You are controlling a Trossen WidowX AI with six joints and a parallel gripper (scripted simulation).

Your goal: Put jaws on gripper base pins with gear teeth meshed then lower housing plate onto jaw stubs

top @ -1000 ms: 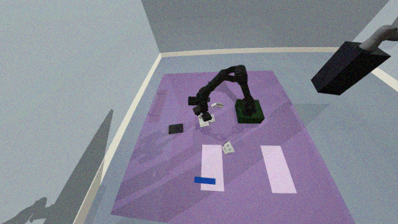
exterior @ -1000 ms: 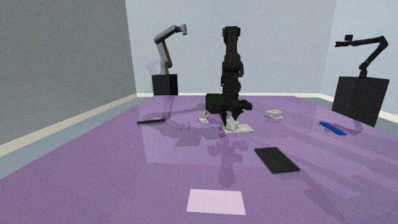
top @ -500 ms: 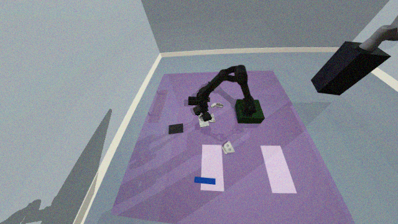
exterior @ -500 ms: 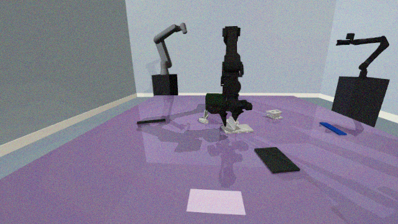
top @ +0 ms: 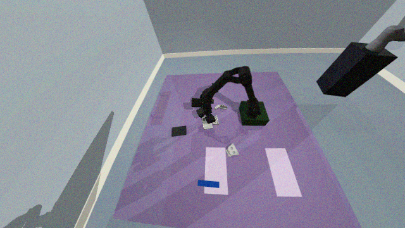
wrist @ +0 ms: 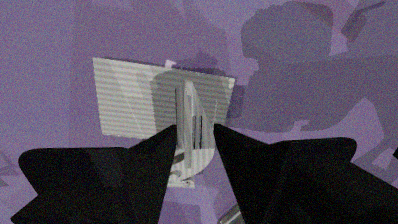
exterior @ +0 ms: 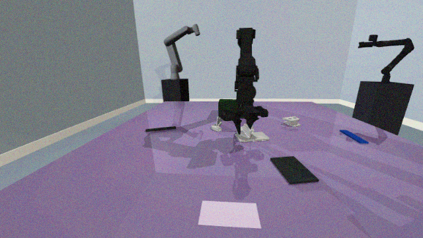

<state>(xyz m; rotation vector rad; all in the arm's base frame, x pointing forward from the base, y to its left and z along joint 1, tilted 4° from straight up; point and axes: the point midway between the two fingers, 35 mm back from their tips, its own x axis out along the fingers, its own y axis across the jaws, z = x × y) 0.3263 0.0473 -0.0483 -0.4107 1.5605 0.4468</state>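
Note:
My gripper points down and is shut on a white jaw, held edge-up between the fingertips. The white gripper base lies flat on the table below it. The jaw's lower part is over the base; whether it touches a pin cannot be told, as the pins are hidden. The other white jaw lies on the table beyond the base, towards the arm's side. The white housing plate, with two round holes, lies apart.
A dark flat plate and a blue bar lie on the purple table. A thin black bar lies at left in the exterior view. The arm stands on a dark green block.

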